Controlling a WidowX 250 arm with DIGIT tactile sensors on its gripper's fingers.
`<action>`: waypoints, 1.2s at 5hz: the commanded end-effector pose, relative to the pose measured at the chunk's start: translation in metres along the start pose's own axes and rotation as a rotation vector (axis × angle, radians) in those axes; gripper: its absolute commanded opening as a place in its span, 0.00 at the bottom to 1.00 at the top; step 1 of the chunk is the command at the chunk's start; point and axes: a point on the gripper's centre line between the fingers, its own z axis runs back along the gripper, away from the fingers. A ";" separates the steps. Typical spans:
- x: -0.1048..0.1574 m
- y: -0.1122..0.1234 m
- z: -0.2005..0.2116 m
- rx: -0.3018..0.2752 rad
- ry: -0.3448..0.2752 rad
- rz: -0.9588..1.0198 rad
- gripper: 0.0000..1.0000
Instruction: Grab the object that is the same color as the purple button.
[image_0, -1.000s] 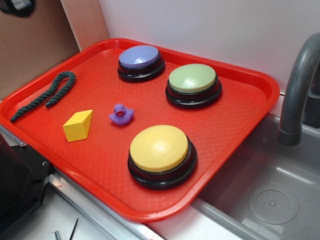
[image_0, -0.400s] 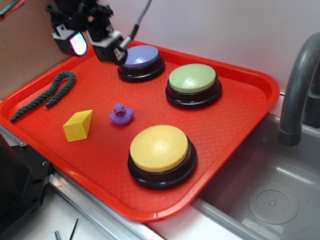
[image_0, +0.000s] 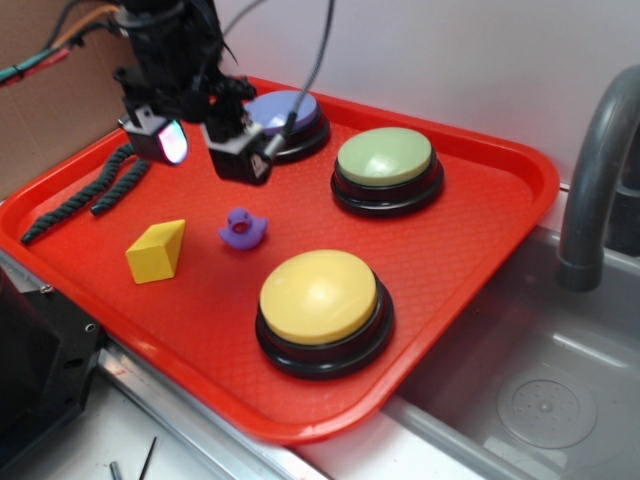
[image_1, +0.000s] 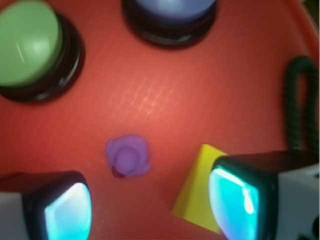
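**Gripper hovering wide open above the purple duck**

The gripper (image_0: 212, 146) is hanging over the back left part of the red tray (image_0: 480, 250), its two fingers spread wide apart and holding nothing. One fingertip (image_0: 160, 141) is glowing with a pale teal-pink sheen in the exterior view, and the other (image_0: 240, 160) is sitting just in front of the purple button (image_0: 290, 112), partly covering that button's left edge.

Down on the tray, the tiny purple duck (image_0: 242, 229) is sitting upright on the bare surface, untouched, below and slightly forward of the gripper. The yellow wedge block (image_0: 157, 251) is lying just to its left, apart from it, and the dark rope piece (image_0: 85, 190) is curling along the tray's left side.

From the wrist camera, the duck (image_1: 128, 156) is showing up between the two glowing pads (image_1: 67, 210), closer to the one on the picture's left. The yellow wedge (image_1: 200, 192) is peeking out behind the other pad. The purple button (image_1: 170, 12) is sitting at the top of that view, with the green button (image_1: 30, 42) off in the upper left corner and the rope (image_1: 300, 100) looping down the right edge.

The green button (image_0: 386, 158) and the yellow button (image_0: 320, 298) are resting on the tray's right half, well apart from the gripper.
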 end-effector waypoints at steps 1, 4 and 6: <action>0.008 -0.011 -0.031 -0.024 -0.017 -0.087 1.00; 0.003 -0.013 -0.051 -0.042 0.009 -0.064 0.86; 0.001 -0.013 -0.050 -0.038 -0.013 -0.065 0.00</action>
